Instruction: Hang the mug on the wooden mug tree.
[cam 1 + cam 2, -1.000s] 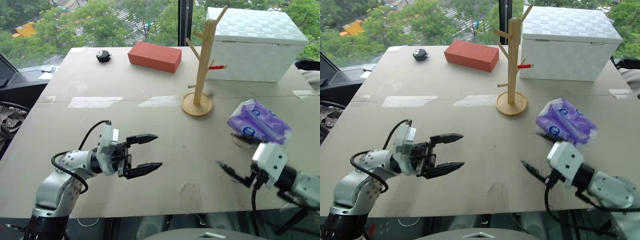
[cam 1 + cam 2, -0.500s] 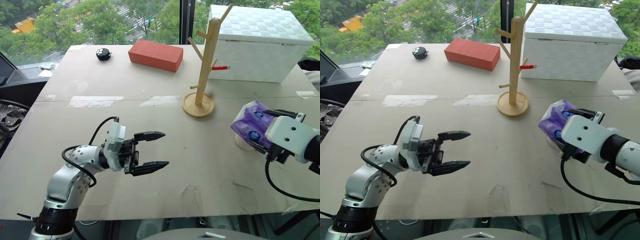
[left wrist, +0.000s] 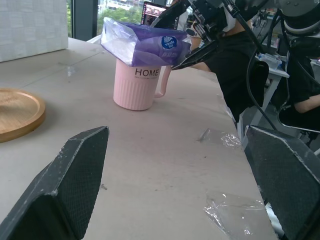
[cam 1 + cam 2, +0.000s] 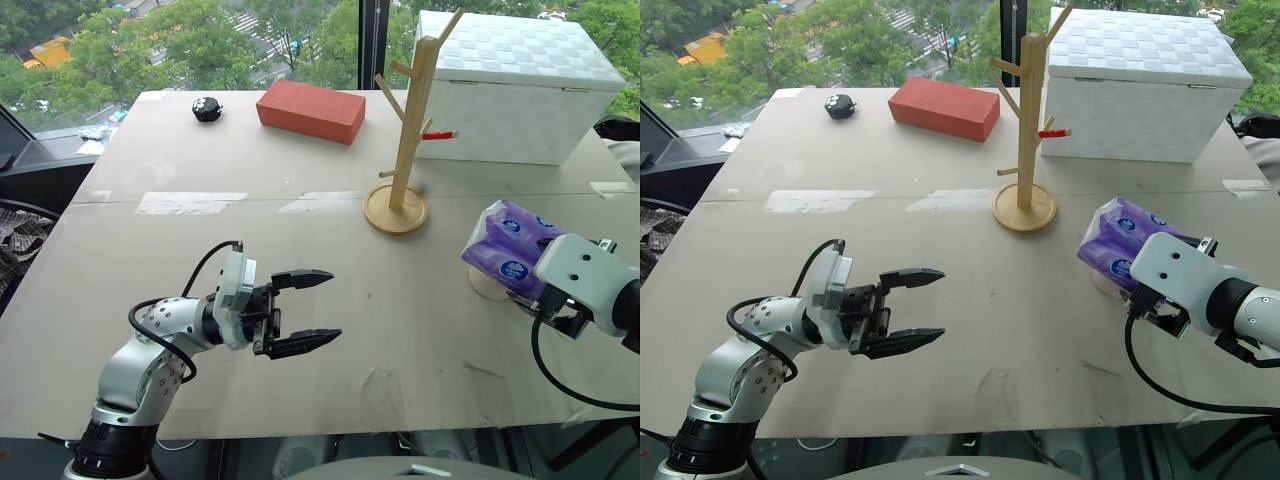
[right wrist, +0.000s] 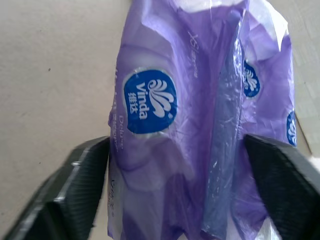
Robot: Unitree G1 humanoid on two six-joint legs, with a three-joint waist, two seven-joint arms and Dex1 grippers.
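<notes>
The mug [image 3: 137,87], pale with "HOME" on its side, stands upright at the table's right, its handle toward the table edge. A purple tissue pack [image 4: 510,250] lies across its top and hides its mouth. Only the mug's foot [image 4: 487,287] peeks out below the pack in the head views. My right gripper [image 5: 175,145] points down at the pack, open, one finger on each side of it. The wooden mug tree [image 4: 410,120] stands upright at centre back with bare pegs. My left gripper [image 4: 333,306] hovers open and empty over the near left of the table, pointing right.
A white box [image 4: 510,90] stands right behind the mug tree. A red brick [image 4: 310,112] and a small black object [image 4: 207,110] lie at the back. The table's right edge runs close to the mug.
My right arm swung from the table's near edge up and rightward to the tissue pack, and its gripper tipped down over it. The left arm has shifted slightly rightward.
</notes>
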